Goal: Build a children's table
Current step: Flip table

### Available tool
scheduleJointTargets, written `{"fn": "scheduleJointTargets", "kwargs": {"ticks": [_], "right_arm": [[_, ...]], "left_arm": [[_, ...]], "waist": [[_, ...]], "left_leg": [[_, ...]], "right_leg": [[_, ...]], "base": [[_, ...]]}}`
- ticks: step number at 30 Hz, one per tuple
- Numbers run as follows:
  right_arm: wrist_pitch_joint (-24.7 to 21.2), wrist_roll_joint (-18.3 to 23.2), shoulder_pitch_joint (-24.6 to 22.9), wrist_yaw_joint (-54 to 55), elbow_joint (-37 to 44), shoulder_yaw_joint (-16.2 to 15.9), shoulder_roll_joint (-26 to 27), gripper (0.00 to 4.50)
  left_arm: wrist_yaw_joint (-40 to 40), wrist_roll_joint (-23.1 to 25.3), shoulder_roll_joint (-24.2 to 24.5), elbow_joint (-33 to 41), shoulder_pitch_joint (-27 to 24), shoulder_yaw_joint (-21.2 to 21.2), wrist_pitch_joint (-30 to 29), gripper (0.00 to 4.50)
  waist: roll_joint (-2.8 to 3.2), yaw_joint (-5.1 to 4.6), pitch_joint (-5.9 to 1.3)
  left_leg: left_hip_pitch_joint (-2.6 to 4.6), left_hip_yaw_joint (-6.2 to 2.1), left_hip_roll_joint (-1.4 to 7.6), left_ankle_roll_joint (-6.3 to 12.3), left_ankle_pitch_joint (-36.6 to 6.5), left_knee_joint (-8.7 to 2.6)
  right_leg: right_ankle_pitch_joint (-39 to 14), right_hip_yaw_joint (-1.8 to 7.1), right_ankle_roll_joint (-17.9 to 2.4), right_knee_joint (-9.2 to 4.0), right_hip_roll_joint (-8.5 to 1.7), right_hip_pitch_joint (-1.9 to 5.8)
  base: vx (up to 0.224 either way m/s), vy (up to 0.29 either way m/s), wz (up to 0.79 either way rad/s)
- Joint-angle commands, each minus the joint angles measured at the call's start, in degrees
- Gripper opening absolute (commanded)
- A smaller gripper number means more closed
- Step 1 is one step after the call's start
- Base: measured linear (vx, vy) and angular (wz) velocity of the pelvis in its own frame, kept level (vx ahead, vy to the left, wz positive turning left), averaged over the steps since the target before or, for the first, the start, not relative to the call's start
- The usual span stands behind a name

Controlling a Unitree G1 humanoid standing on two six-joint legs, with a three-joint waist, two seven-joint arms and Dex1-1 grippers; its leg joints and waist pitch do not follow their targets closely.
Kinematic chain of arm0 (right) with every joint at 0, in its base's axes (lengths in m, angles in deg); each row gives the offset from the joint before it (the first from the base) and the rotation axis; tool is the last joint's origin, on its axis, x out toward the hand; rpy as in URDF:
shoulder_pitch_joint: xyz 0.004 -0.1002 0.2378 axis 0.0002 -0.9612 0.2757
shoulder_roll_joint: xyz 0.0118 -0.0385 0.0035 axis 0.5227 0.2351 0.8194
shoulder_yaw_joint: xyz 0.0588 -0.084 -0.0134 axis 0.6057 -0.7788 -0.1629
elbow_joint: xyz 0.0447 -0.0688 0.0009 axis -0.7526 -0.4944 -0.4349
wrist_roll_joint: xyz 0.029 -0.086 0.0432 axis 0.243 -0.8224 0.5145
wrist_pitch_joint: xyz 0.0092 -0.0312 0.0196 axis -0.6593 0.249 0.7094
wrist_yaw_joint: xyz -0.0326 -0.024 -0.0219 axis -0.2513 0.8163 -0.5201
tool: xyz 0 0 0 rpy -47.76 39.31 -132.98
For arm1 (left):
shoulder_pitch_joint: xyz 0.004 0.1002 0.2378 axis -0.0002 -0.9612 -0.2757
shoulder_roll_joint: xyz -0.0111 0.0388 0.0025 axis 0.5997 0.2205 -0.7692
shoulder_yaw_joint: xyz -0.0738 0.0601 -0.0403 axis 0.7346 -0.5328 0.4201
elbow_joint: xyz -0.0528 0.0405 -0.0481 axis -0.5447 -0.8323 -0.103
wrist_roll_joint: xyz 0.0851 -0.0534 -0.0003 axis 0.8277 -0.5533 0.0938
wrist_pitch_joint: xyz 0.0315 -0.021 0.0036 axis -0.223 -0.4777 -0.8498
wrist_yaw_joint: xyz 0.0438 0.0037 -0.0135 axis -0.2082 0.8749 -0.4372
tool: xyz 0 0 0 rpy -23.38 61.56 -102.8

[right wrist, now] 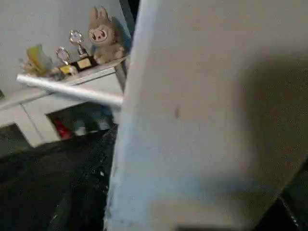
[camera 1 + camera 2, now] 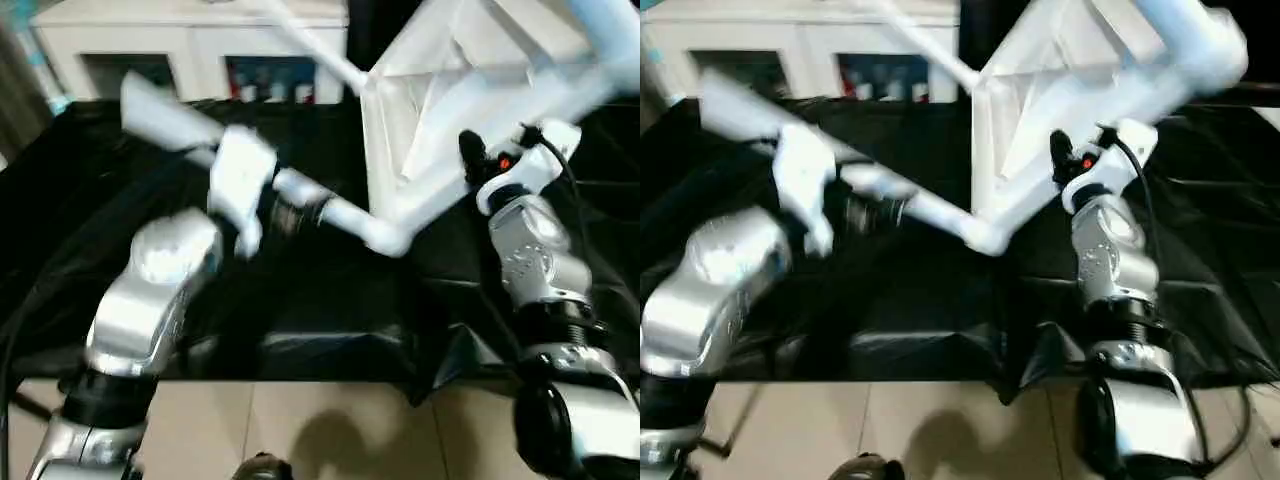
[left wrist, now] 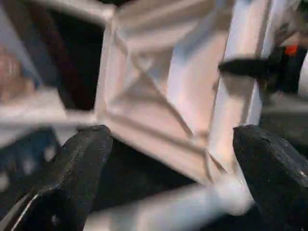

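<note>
- While the tabletop (image 2: 440, 110) is tipped up on its edge over the black-draped bench (image 2: 300, 290), you can see its ribbed underside facing the robot, with diagonal ribs running out to the corners.
- One white leg (image 2: 345, 215) sticks out sideways from the lowest corner, toward the robot's left, hanging just above the black cloth.
- Another leg (image 2: 315, 40) pokes out of the upper corner, pointing back toward the white cabinet (image 2: 190, 45) behind the bench.
- A third leg (image 2: 1190, 35) crosses the top right of the head views, pretty blurry.
- Left claw (image 3: 168, 159) is spread wide with nothing between its black fingers (image 3: 79, 173); from its wrist camera the tabletop's ribbed corner sits just past the fingertips, not touching them.
- Right claw (image 2: 478, 160) is up at the tabletop's lower edge on the right side. It looks about half spread and pressed against the rim, but I honestly can't tell if it's actually pinching it.
- Right wrist camera is jammed right up against a white panel of the table, with a plush toy (image 1: 103, 36) and small trophies (image 1: 77, 48) on a shelf beyond.
</note>
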Motion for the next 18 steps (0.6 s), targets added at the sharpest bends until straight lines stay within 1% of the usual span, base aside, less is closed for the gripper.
{"fn": "scheduleJointTargets", "kwargs": {"ticks": [1,2,3,4,5,6,7,9,10,12,13,14,16,18], "right_arm": [[-2.6,-4.8,-2.3,1.0,2.6,-3.0,-2.2,2.03],[-3.0,-5.7,-2.4,1.5,3.3,-3.4,-2.8,2.02],[-3.5,-6.2,-2.5,1.9,4.1,-3.7,-3.2,2.02],[-3.8,-6.7,-2.6,2.2,4.6,-4.0,-3.4,2.02],[-4.1,-7.2,-2.7,2.4,5.1,-4.2,-3.6,2.02],[-4.2,-7.2,-2.7,2.4,5.2,-4.3,-3.6,2.02],[-5.8,-7.9,-3.2,3.1,7.4,-5.1,-4.0,2.02],[-7.1,-8.4,-3.4,3.5,9.0,-5.8,-4.2,2.01],[-7.6,-8.8,-3.5,3.3,9.7,-6.3,-4.5,2.01],[-8.1,-9.2,-3.5,3.3,10.3,-6.8,-4.8,2.00],[-8.6,-9.5,-3.6,3.5,11.0,-7.0,-4.9,1.99],[-9.1,-10.0,-3.6,3.6,11.5,-7.2,-5.0,1.99],[-9.5,-10.7,-3.6,3.5,12.0,-7.6,-5.3,1.98],[-10.1,-11.4,-3.6,3.4,12.5,-8.2,-5.6,1.97]], "left_arm": [[0.9,1.2,0.1,1.6,1.9,-1.1,2.3,4.49],[1.2,2.9,0.7,1.8,2.4,-2.3,3.0,4.49],[1.3,4.1,1.2,1.8,2.6,-3.2,3.3,4.49],[1.4,4.9,1.7,1.9,2.7,-4.1,3.1,4.49],[1.7,5.3,2.0,2.0,2.7,-4.7,3.1,4.49],[1.8,5.4,2.0,2.0,2.6,-4.8,3.1,4.49],[0.9,7.1,2.2,2.1,2.7,-5.7,2.8,4.49],[-0.4,9.1,2.6,2.3,2.9,-6.5,2.1,4.49],[0.4,9.9,3.3,2.3,3.2,-7.2,2.6,4.49],[1.5,10.2,4.0,2.1,3.5,-7.6,3.8,4.49],[2.0,10.8,4.3,2.0,3.6,-7.9,4.7,4.49],[2.6,11.3,4.7,1.9,3.8,-8.3,5.2,4.49],[3.0,11.7,4.9,2.2,4.2,-8.6,5.3,4.49],[3.5,11.4,4.7,2.8,4.7,-8.6,4.7,4.49]], "waist": [[-1.10,-0.28,-4.09],[-0.99,-0.22,-4.27],[-1.07,-0.27,-4.16],[-0.89,-0.27,-4.23],[-0.93,-0.31,-4.16],[-0.97,-0.30,-4.16],[-0.83,-0.31,-4.17],[-0.79,-0.28,-4.23],[-0.96,-0.35,-4.19],[-0.86,-0.23,-4.19],[-1.02,-0.21,-4.18],[-0.95,-0.25,-4.20],[-1.17,-0.21,-4.18],[-1.16,-0.20,-4.18]], "left_leg": [[2.56,-2.18,3.42,-3.58,-10.8,-4.32],[2.70,-2.18,3.53,-3.21,-10.0,-4.14],[2.62,-2.18,3.44,-2.64,-9.6,-4.15],[2.67,-2.16,3.45,-2.61,-9.4,-4.04],[2.78,-2.05,3.44,-2.62,-9.5,-4.03],[2.73,-2.07,3.42,-2.72,-9.5,-4.01],[2.89,-2.09,3.54,-2.74,-9.6,-4.04],[2.96,-2.16,3.60,-2.90,-9.5,-4.08],[2.86,-2.13,3.54,-2.97,-9.8,-4.10],[2.91,-2.16,3.53,-3.09,-10.0,-4.10],[2.90,-2.13,3.52,-3.14,-9.8,-4.07],[2.88,-2.12,3.53,-3.20,-9.7,-4.09],[2.89,-2.06,3.52,-3.19,-9.5,-4.04],[2.95,-2.08,3.56,-3.28,-9.5,-4.06]], "right_leg": [[-4.9,2.70,-7.4,-4.53,-4.37,1.32],[-3.6,2.73,-7.4,-4.31,-4.35,1.23],[-3.2,2.72,-7.3,-4.45,-4.14,1.19],[-3.0,2.74,-7.4,-4.29,-4.18,1.12],[-3.2,2.75,-7.8,-4.37,-4.13,0.99],[-3.6,2.73,-8.1,-4.34,-4.21,1.05],[-3.4,2.75,-8.0,-4.36,-4.02,0.96],[-2.6,2.70,-8.1,-4.15,-3.91,0.94],[-2.6,2.72,-8.1,-4.19,-3.99,0.97],[-3.0,2.75,-8.1,-4.27,-4.08,0.94],[-2.8,2.76,-8.2,-4.23,-4.04,0.93],[-2.6,2.76,-8.2,-4.16,-4.04,0.93],[-2.3,2.79,-8.3,-4.12,-4.14,0.96],[-2.5,2.77,-8.4,-4.06,-4.13,0.95]], "base": [[0.000,0.000,0.00],[0.000,0.000,0.00],[0.000,0.000,0.00],[0.000,0.000,0.00],[0.000,0.000,0.00],[0.000,0.000,0.00],[0.000,0.000,0.00],[0.000,0.000,0.00],[0.000,0.000,0.00],[0.000,0.000,0.00],[0.000,0.000,0.00],[0.000,0.000,0.00],[0.000,0.000,0.00],[0.000,0.000,0.00]]}}
